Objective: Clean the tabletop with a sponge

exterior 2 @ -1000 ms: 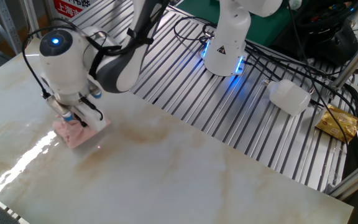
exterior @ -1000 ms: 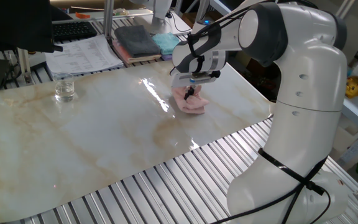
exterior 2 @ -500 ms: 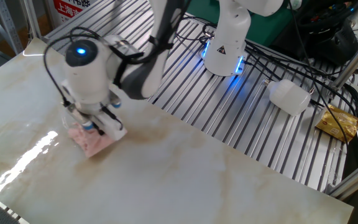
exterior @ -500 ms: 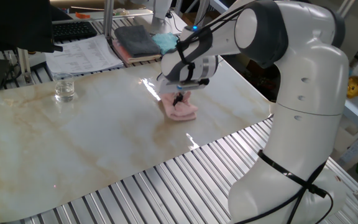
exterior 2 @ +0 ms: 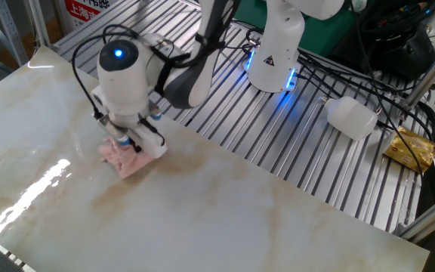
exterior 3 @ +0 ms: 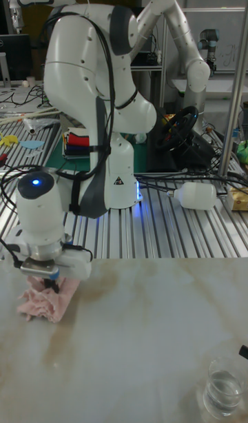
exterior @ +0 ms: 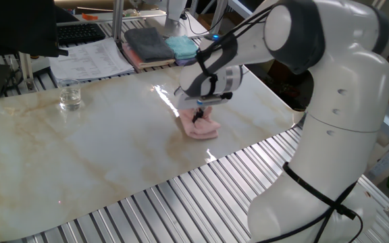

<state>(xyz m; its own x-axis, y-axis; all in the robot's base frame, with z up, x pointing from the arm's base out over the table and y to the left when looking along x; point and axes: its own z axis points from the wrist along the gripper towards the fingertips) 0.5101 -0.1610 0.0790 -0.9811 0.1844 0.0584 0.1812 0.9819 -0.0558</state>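
The pale pink sponge [exterior: 201,127] [exterior 2: 127,159] [exterior 3: 43,301] lies crumpled on the cream marble tabletop [exterior: 80,155] [exterior 2: 225,211] [exterior 3: 138,354], near its edge by the metal slats. My gripper [exterior: 198,115] [exterior 2: 132,143] [exterior 3: 48,280] points straight down and is shut on the sponge, pressing it against the tabletop. The fingertips are sunk into the pink folds. A faint brownish smear [exterior 2: 180,162] marks the surface beside the sponge.
A clear glass [exterior: 70,95] [exterior 3: 222,388] stands on the tabletop away from the sponge. Grey and teal folded cloths [exterior: 162,44] and papers [exterior: 90,59] lie beyond the far edge. Ribbed metal slats [exterior: 181,202] [exterior 2: 278,128] border the sheet; a white bottle [exterior 2: 351,118] lies on them.
My gripper has dragged the sponge across the tabletop, first away from the cloths, then a little back towards the slatted edge. The glass has stayed put.
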